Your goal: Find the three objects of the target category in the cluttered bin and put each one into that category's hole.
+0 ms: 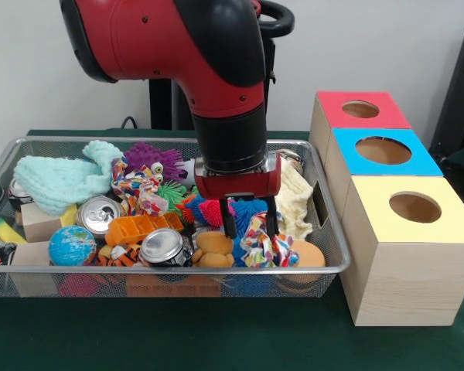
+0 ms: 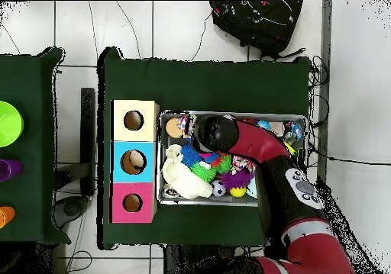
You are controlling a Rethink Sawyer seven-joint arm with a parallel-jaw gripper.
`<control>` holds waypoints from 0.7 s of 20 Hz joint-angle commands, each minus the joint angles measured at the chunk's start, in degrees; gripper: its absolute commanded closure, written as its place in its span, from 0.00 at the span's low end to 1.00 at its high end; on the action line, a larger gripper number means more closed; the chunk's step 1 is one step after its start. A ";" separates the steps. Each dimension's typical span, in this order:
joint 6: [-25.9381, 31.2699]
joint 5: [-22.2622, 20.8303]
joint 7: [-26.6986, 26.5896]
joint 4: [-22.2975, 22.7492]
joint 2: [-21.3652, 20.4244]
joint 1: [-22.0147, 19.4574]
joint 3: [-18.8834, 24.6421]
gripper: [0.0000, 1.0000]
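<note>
My gripper hangs low in the wire basket, right of its middle. It is open, its two black fingers down in the clutter. Between them show a blue spiky ball and the top of a colourful knotted rope toy; I cannot tell whether either is touched. A pink spiky ball and a brown plush lie just left of the fingers. Three wooden boxes with round holes stand beside the basket: red top, blue top, yellow top. In the overhead view the arm hides the gripper.
Also in the basket are several drink cans, a globe ball, a mint cloth, a purple spiky toy, an orange plastic piece, a cream cloth and an orange ball.
</note>
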 commanded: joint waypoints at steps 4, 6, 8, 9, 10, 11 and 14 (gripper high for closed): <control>-0.40 -4.26 -1.93 -2.19 3.67 -0.50 5.08 0.00; -1.10 -4.57 -1.40 -2.13 4.14 -0.26 5.18 0.00; -1.37 -4.86 -1.14 -1.95 4.22 -0.29 5.30 0.00; -1.27 -4.91 -1.08 -2.02 4.21 -0.26 5.37 0.00; -1.18 -4.95 -1.06 -1.98 4.14 -0.31 5.44 0.00; -1.15 -4.96 -0.96 -1.99 4.08 -0.22 5.45 0.00; -1.09 -5.02 -0.89 -1.97 3.94 -0.21 5.47 0.00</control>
